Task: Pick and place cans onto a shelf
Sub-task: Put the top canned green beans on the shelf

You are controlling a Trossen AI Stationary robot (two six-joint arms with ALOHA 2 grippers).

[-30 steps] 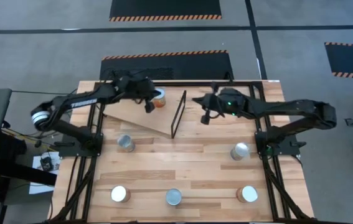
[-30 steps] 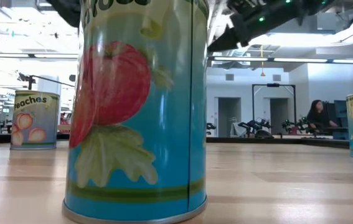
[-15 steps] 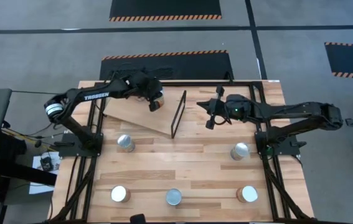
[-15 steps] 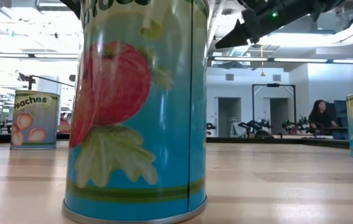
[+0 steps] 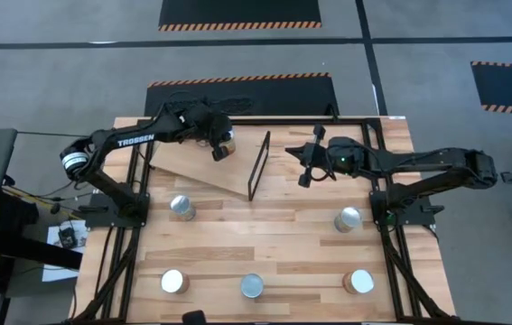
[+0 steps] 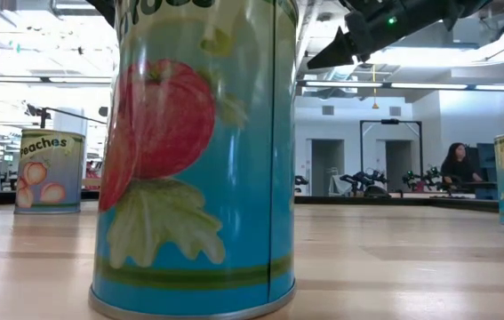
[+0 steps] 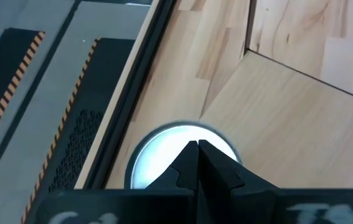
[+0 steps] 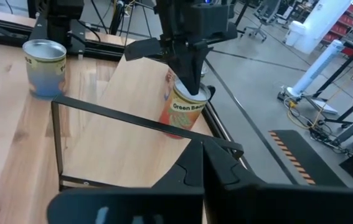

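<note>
Left end effector (image 5: 220,150): hovering just over the can on the shelf, fingers pressed together in the left wrist view, gripping nothing.
Can on shelf (image 8: 184,111): standing upright at the far edge of the shelf (image 5: 203,166), orange and green label, silver top (image 7: 182,163) directly below the closed fingertips.
Right end effector (image 5: 302,167): waiting above the bench beyond the shelf's black frame (image 5: 259,165), fingers meeting, carrying nothing.
Remaining cans: standing apart on the bench (image 5: 265,244); one near the left arm base (image 5: 181,207), one near the right base (image 5: 348,219), three along the near edge (image 5: 173,281) (image 5: 252,286) (image 5: 358,282).
Handling, judging by looks: rigid tin, likely full and moderately heavy, paper label giving grip, bare metal rims probably slick.
Grasp point: squeezing the label at mid-height across the widest part, avoiding the top rim.
Risk: shelf sitting tilted, so likely tipping or sliding if nudged.
</note>
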